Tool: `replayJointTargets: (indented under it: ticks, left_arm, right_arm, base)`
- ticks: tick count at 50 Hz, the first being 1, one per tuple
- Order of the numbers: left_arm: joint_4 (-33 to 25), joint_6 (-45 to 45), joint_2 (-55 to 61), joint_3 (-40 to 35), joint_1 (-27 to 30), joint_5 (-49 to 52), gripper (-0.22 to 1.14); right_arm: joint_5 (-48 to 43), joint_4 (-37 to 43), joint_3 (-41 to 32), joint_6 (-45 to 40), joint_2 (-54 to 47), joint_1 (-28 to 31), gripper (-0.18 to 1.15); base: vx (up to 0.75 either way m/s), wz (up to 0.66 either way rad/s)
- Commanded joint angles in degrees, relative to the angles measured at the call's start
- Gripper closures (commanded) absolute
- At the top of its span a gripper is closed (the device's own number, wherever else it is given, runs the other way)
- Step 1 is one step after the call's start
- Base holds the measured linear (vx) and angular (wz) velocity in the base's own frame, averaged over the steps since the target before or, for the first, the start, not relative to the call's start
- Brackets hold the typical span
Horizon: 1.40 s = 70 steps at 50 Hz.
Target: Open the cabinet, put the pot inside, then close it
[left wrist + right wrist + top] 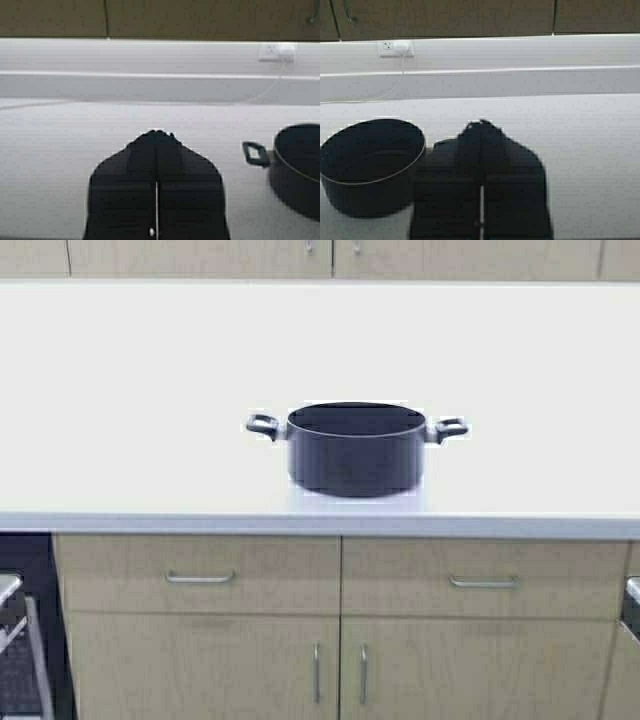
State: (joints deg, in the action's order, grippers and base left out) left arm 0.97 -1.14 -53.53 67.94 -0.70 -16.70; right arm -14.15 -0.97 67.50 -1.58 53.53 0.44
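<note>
The dark pot (pixel 355 455) stands upright and empty on the white counter (pixel 130 390), its two loop handles pointing left and right. Above the back wall runs the lower edge of the beige cabinet (pixel 200 258), both doors closed, with the ends of two vertical steel handles (pixel 310 246) just showing. Only small parts of both arms appear at the side edges of the high view. In the left wrist view my left gripper (pixel 156 133) hangs shut and empty over the counter, with the pot (pixel 300 165) off to one side. My right gripper (pixel 481 123) is also shut and empty, close beside the pot (pixel 370 165).
Under the counter are beige drawer fronts (pixel 200 575) with horizontal handles and taller doors (pixel 200 670) below them. A wall socket (pixel 392 47) with a white cable sits on the back wall. A dark opening with a rack (pixel 20 640) lies at the lower left.
</note>
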Motion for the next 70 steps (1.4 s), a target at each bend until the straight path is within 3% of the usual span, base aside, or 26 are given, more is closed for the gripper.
replayJointTargets:
  ticks: [1, 35, 38, 40, 47, 49, 55, 60, 70]
  left_arm:
    - [0.0, -0.2, 0.4, -1.4, 0.1, -0.5, 0.89]
    - [0.2, -0.5, -0.1, -0.5, -0.4, 0.7, 0.86]
    - [0.2, -0.7, -0.3, -1.0, -1.9, 3.7, 0.76]
    - [0.3, -0.7, -0.4, -1.5, -3.7, 6.9, 0.64]
    - [0.3, -0.6, -1.7, -3.5, -12.0, 16.9, -0.09]
    - [0.0, -1.0, -2.1, -3.6, -14.9, 17.0, -0.21]
    - [0.0, -1.5, -1.2, -4.8, -23.4, 15.6, -0.06]
    - [-0.1, -1.5, 3.3, -6.2, -29.4, 9.8, -0.09]
    - [-0.1, -1.3, 18.8, -10.9, -31.2, -4.5, -0.09]
  right_arm:
    - [-0.2, -0.2, -1.1, -0.3, -0.3, 0.1, 0.91]
    - [0.2, 0.1, -1.1, -1.0, -0.9, 0.3, 0.89]
    - [1.2, 0.1, -1.1, -2.2, -1.1, 2.1, 0.79]
    - [2.4, 0.1, -1.1, -2.5, -1.1, 4.1, 0.65]
    - [3.9, -0.4, -1.1, -1.8, 0.0, 10.2, 0.0]
    - [3.8, -0.4, -1.2, -2.3, 0.4, 12.0, -0.13]
    - [3.8, -0.2, -3.4, -2.4, 0.4, 20.2, -0.05]
    - [3.4, -0.1, -6.3, -2.1, -1.9, 26.6, -0.07]
    - [-3.3, 0.0, -14.1, -1.8, -13.8, 29.4, -0.07]
  base:
    - [0.35, 0.07]
    - [0.31, -0.01]
    - [0.19, 0.08]
    - [0.17, 0.07]
    - [0.12, 0.04]
    - [0.08, 0.0]
    - [0.06, 0.01]
    - [0.05, 0.02]
    - [0.03, 0.01]
